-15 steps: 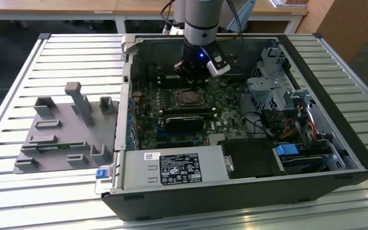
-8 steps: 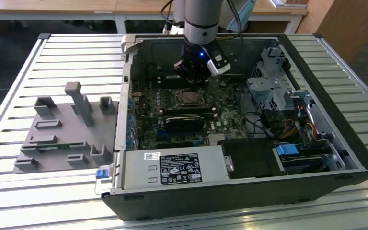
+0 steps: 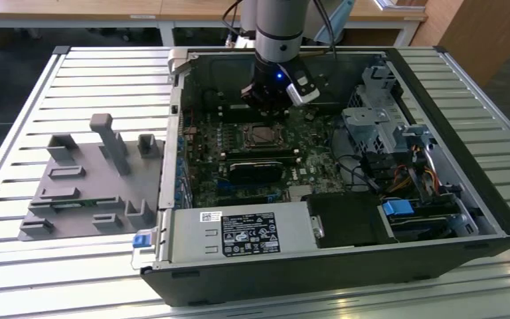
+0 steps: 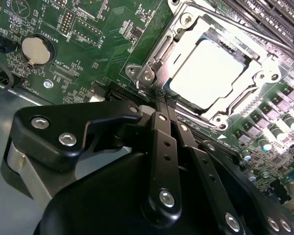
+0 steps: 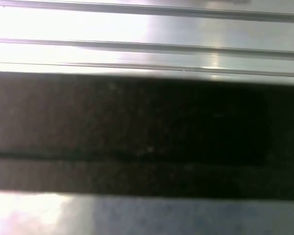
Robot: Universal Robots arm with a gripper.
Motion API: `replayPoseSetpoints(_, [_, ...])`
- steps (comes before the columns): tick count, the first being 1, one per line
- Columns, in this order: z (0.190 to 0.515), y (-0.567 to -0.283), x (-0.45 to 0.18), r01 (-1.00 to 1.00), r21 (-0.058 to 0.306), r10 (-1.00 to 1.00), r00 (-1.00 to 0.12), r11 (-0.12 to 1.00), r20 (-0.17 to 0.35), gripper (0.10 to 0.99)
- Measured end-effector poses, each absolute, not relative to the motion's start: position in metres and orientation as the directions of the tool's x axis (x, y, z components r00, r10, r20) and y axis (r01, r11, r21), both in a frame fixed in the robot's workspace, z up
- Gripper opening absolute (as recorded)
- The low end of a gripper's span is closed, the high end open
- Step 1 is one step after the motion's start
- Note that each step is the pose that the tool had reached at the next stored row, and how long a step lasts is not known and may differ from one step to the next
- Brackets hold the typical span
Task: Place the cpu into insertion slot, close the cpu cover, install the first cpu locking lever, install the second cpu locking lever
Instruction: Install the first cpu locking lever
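Hovering: hand [image 4: 162, 98] pinched together, empty | cpu [image 4: 210, 66] seated under cpu cover [image 4: 159, 58]

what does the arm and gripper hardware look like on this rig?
In the exterior view the arm is a silver-grey cylinder ending in a black wrist with a small blue light, black cables trailing above it and a white-and-black block mounted on its side. In the second wrist view the gripper is matte black: rounded body, flat linkage bars with silver screw heads, two narrow fingers meeting at the tip.

A grey fixture block [image 3: 87, 183] lies on the slatted table [image 3: 24, 266] beside the open computer case [image 3: 326, 266].
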State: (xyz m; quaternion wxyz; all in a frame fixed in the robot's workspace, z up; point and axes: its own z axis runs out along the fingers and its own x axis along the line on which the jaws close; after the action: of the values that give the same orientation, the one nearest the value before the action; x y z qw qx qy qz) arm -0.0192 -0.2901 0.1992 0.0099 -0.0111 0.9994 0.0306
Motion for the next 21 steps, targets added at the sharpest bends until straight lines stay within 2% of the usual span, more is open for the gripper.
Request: replayPoseSetpoints(21, [0.2010, -0.2891, -0.0189, -0.023, 0.058, -0.022, -1.000, 0.998, -0.021, 0.118])
